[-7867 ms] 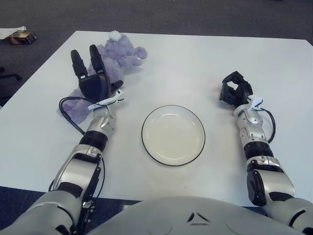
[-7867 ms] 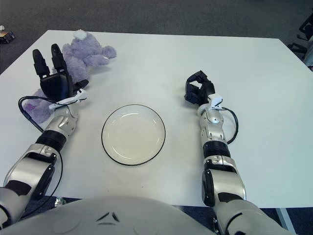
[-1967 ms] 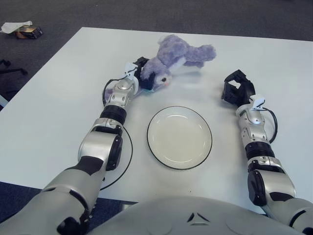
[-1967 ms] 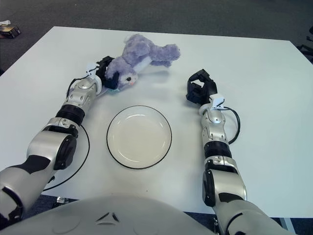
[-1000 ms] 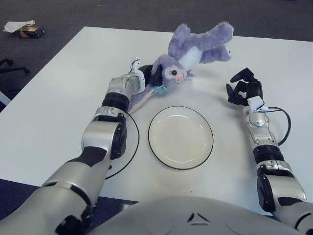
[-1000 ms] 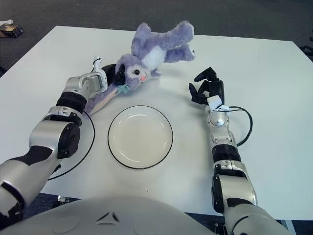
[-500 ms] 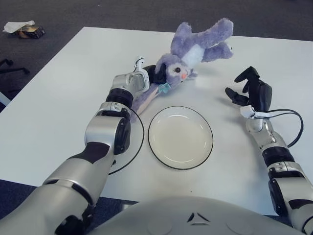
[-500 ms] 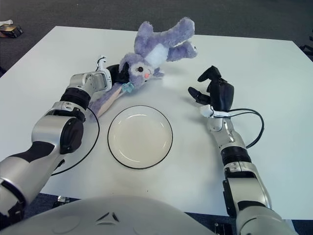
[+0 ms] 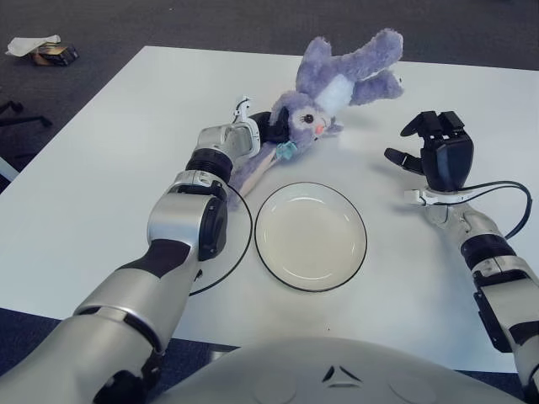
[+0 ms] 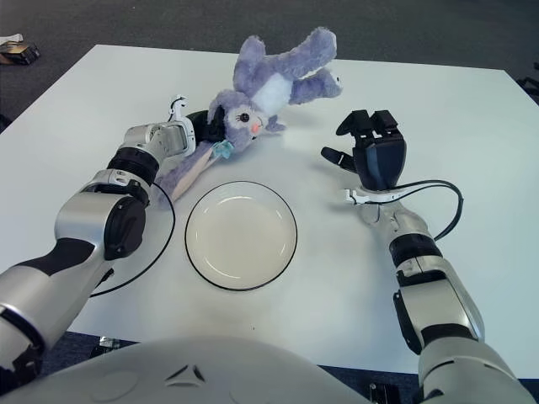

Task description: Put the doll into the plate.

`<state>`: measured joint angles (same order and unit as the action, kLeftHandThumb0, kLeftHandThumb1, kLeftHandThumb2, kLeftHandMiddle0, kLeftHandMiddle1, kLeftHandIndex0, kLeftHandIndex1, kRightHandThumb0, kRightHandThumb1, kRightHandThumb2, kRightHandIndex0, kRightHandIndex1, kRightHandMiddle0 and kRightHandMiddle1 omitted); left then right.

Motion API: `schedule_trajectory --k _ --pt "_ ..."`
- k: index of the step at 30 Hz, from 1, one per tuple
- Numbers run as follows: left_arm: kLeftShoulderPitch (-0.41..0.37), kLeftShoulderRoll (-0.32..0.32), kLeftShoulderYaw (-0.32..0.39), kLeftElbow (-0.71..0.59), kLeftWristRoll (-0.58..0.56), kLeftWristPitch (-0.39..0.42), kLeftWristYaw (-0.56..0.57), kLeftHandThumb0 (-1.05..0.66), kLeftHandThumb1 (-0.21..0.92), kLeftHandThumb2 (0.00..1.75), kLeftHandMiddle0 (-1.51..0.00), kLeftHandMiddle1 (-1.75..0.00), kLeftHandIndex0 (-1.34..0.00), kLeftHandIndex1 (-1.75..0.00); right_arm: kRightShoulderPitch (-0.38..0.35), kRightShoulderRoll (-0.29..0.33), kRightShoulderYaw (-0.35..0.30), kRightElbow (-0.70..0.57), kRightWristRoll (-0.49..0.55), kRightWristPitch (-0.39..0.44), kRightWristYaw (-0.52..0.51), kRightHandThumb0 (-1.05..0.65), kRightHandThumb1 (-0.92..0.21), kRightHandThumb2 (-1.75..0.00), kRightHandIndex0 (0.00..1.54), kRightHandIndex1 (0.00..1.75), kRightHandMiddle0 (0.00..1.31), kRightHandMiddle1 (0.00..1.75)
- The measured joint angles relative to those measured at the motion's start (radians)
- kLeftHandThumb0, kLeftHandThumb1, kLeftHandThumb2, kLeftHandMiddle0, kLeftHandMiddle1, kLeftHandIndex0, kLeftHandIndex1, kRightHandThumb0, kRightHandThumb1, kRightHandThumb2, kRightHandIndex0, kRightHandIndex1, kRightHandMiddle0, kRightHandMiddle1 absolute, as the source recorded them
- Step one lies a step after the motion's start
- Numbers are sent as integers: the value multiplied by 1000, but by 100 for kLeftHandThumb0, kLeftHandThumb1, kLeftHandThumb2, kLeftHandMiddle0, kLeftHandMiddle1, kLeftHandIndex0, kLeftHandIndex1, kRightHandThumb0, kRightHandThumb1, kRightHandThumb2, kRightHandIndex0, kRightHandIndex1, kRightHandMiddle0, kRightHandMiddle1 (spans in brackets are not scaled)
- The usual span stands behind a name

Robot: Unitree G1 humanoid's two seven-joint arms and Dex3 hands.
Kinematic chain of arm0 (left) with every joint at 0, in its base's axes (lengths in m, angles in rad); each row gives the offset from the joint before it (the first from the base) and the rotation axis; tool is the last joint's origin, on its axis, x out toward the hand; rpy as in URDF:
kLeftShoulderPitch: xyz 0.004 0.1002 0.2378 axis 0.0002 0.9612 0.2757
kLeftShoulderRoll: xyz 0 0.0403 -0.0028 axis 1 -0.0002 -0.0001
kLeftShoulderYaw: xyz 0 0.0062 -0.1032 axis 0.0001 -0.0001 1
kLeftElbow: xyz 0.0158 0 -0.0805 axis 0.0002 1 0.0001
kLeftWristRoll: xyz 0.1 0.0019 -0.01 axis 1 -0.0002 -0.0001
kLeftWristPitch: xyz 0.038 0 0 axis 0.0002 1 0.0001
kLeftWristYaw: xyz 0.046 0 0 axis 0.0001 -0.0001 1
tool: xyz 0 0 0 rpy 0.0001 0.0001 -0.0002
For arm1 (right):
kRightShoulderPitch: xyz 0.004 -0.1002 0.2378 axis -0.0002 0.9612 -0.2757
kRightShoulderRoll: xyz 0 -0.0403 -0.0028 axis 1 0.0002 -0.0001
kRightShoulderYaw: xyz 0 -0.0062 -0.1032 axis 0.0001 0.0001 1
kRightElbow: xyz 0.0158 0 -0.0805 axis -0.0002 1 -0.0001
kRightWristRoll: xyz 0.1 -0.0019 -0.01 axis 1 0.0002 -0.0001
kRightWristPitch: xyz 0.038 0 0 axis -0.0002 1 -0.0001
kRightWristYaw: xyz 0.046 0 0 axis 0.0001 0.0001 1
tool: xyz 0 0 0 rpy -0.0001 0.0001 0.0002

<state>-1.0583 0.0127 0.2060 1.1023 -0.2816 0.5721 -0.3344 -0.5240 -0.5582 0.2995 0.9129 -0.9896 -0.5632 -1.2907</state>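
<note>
Gripping the purple plush rabbit (image 9: pixel 333 88) by its head, the left hand (image 9: pixel 257 130) holds something soft, light, floppy — the torso likely grips steadier; right hand (image 9: pixel 442 156) hovers, fingers mostly curled, beside the plate (image 9: pixel 268 252).

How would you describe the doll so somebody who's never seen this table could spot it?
On the white table, look beyond the black-rimmed plate. The doll is there, held upside down at its head by the left hand: a fluffy purple bunny, the only soft toy.
</note>
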Motion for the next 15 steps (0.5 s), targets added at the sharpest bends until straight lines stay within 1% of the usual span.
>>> schedule_trajectory --k 4,8,14,15 --pt "-3 -2 5 15 -8 -1 -15 0 -5 166 -97 -152 -65 -175 -26 -9 44 37 -15 19 -33 -1 -77 -65 36 144 27 175" --pt "-10 -4 2 28 -7 -2 -21 0 -5 166 -97 -152 -65 -175 -52 -14 82 71 -19 32 -44 -1 -84 -55 31 146 24 175" --pt "-17 -5 -10 39 1 -12 -27 0 -3 164 -96 -153 -64 -175 -74 -16 113 107 -11 44 -41 -1 -90 -47 29 146 21 175" --pt "-18 -5 -10 41 2 -13 -27 0 -3 164 -95 -153 -63 -175 -77 -16 116 111 -8 45 -39 -18 -84 -58 21 146 25 174"
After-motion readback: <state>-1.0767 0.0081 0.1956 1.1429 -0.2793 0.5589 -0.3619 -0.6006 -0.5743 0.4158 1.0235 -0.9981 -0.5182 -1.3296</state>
